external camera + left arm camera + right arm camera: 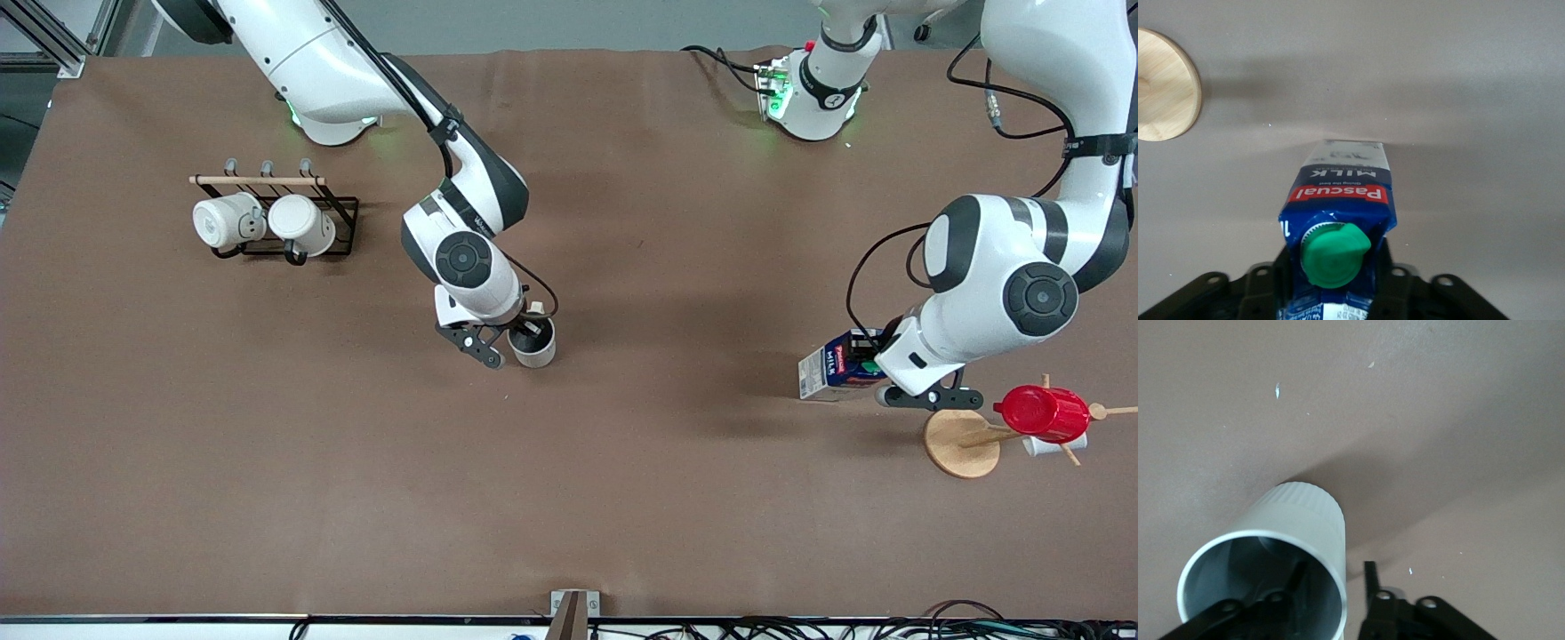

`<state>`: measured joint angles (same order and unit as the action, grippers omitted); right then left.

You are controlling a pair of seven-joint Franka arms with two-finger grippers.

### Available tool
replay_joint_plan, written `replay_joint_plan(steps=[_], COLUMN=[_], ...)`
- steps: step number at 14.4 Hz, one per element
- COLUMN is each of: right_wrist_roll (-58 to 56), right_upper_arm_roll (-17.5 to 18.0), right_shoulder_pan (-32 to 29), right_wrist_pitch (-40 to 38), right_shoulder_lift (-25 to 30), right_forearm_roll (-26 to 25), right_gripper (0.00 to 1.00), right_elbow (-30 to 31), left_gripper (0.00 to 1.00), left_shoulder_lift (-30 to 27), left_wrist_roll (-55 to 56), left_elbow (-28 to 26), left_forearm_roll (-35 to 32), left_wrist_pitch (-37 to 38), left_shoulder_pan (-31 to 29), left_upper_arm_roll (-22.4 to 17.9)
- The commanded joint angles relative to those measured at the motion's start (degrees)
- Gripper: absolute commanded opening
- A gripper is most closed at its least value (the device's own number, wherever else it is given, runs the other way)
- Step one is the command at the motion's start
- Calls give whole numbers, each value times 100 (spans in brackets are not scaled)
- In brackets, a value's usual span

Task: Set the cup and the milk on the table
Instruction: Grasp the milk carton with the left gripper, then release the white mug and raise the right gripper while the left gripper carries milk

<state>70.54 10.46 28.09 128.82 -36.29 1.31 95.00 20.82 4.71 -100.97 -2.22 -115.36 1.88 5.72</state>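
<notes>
Overhead, the front view shows the plain matte brown counter (267, 444) with both arms low over it. The right gripper (511, 342) has its jaws open around the wall of the beige-white ceramic cup with a dark grey inside (533, 345), mid-counter. The left gripper (925, 396) is closing on the dark-blue gable-top milk carton (831, 372) beside a round wooden stand base (958, 443) with a red plastic cup (1042, 412). Two glossy white mugs (262, 224) hang on a black wire rack (342, 222) toward the right arm's end.

From the left wrist view, the milk's green cap (1333, 257) sits between the jaws, a detail also visible in the front view.

From the right wrist view, one jaw sits inside the cup, one outside, open around its rim.

The cup seems at the setting-down step; next likely comes a straight lift.
</notes>
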Motion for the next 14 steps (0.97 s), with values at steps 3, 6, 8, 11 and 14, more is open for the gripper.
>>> replay_joint_plan(steps=[3, 6, 8, 11, 14], right_wrist_roll=[-329, -1110, -1794, -2946, -4403], right_upper_arm_roll=[17, -9, -9, -53, -691], right_shoulder_pan=[-295, -689, -1120, -1822, -2115], right_wrist_pitch=[-382, -1191, -1613, -2088, -2466], right_shoulder_lift=[453, 1314, 1850, 2554, 3082], right_forearm_roll=[-166, -201, -385, -667, -598], right_gripper=[100, 100, 100, 100, 100], right_elbow=[-104, -95, -95, -95, -87], left_gripper=[33, 33, 33, 33, 33], left_shoulder_lift=[-35, -35, -8, 376, 991], left_wrist_roll=[266, 643, 1501, 2758, 3972], left_elbow=[436, 789, 824, 1340, 2052], left_forearm_roll=[-68, -7, 133, 256, 485], left_wrist_pitch=[363, 760, 760, 760, 760], left_shoulder_pan=[277, 707, 1198, 1954, 2658], left_upper_arm_roll=[78, 174, 183, 192, 175])
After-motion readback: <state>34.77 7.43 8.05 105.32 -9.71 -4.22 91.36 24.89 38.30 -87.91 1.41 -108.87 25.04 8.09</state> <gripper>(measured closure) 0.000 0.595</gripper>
